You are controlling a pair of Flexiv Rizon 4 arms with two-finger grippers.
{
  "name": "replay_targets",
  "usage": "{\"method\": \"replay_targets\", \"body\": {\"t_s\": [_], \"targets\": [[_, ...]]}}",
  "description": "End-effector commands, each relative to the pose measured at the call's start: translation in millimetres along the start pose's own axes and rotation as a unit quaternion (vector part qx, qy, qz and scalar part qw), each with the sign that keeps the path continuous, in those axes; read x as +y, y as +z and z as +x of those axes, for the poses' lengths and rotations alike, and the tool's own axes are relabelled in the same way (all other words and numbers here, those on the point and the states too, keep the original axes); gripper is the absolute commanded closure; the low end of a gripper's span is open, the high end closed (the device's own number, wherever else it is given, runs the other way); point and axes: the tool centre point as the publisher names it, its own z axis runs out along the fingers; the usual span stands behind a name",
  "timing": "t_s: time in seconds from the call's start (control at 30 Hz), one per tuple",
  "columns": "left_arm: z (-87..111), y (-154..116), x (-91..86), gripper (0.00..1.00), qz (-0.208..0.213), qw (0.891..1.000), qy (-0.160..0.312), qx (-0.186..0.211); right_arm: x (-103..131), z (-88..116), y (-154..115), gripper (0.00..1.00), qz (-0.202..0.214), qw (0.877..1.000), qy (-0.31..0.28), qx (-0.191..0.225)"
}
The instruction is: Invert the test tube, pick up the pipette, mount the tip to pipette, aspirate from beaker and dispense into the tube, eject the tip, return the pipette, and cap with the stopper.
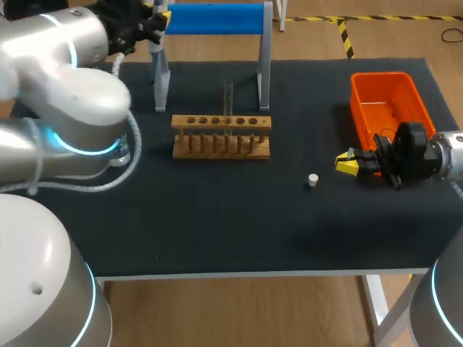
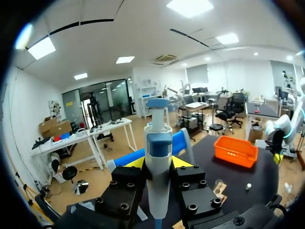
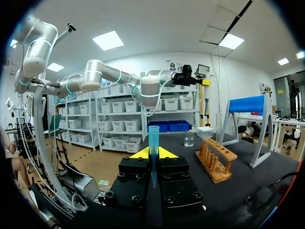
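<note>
My left gripper (image 2: 158, 164) clamps the pipette (image 2: 158, 138), my right gripper (image 3: 153, 153) pinches the blue tip (image 3: 153, 140). Mounting step, I reckon: align them, then press together.

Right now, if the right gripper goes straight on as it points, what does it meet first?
Likely nothing near: from the right gripper the line runs over bare table on the near side of the test tube rack and the stopper. Far on, the beaker by the left arm; depth unclear.

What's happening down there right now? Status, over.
Left gripper shut on pipette. Right gripper shut on blue tip, not yet mounted. Stopper lies loose on table, tube uncapped in rack.
</note>
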Motion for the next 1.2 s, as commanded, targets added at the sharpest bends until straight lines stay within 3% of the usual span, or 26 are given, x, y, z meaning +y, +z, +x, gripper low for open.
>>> {"method": "replay_targets", "body": {"t_s": [0.03,0.53,1.0,1.2], "targets": [[-5.0,-13.8,0.3,1.0,0.001,0.977,0.0,0.211,0.1,0.8,-0.9,1.0,0.0,1.0,0.0,0.0],[-5.0,-13.8,0.3,1.0,0.001,0.977,0.0,0.211,0.1,0.8,-0.9,1.0,0.0,1.0,0.0,0.0],[77.0,-66.8,-34.6,1.0,0.056,0.955,-0.009,0.291,0.1,0.8,-0.9,1.0,0.0,1.0,0.0,0.0],[111.4,-76.4,-46.8,1.0,0.057,0.946,-0.006,0.32,0.1,0.8,-0.9,1.0,0.0,1.0,0.0,0.0]]}}
